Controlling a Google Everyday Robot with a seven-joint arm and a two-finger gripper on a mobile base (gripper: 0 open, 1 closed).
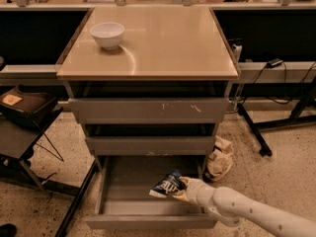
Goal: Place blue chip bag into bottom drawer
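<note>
- White lettering marks the dark-blue foil of the blue chip bag, but the words cannot be read; no other brand or label is legible
- The gripper, at the end of a white arm that enters from the lower right, reaches into the pulled-out bottom drawer and is closed on the right edge of the bag
- The bag hangs tilted inside the drawer's grey interior, right of centre, with its lower left corner down near the drawer floor
- Above it, the middle drawer and the top drawer stand slightly open, their grey fronts scuffed
- A white bowl sits at the back left of the beige cabinet top
- A crumpled tan bundle lies on the speckled floor just beside the cabinet's right side
</note>
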